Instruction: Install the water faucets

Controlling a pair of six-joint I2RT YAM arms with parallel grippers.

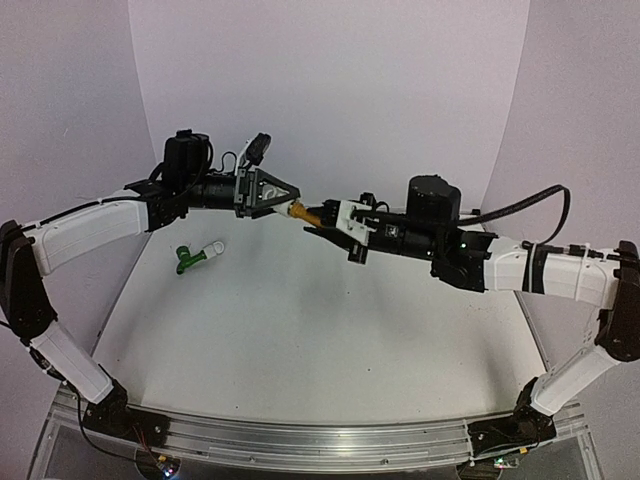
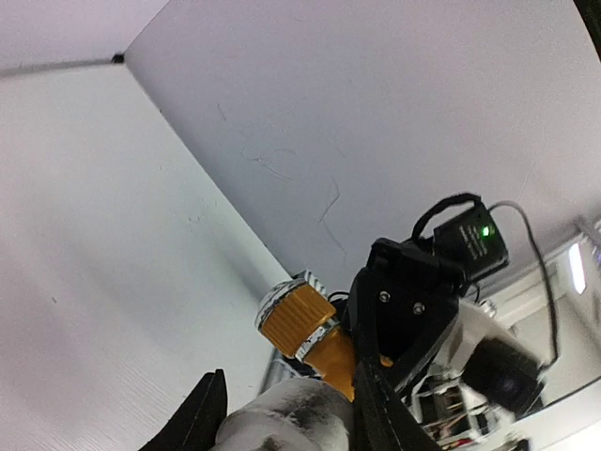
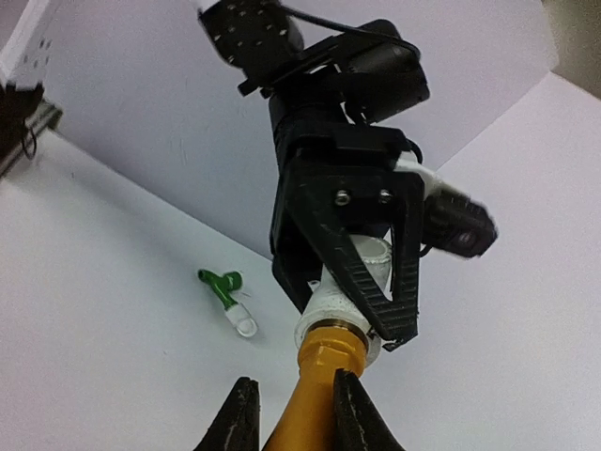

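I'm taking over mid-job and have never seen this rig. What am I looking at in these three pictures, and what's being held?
Two robot arms are bolted at the near edge of a white table. The overhead view shows both; the other two come from cameras on each wrist. In mid-air, the left gripper holds a white fitting, and the right gripper is shut on the yellow faucet, whose end meets that fitting. The green faucet lies on the table at the left, with a white piece at its end.
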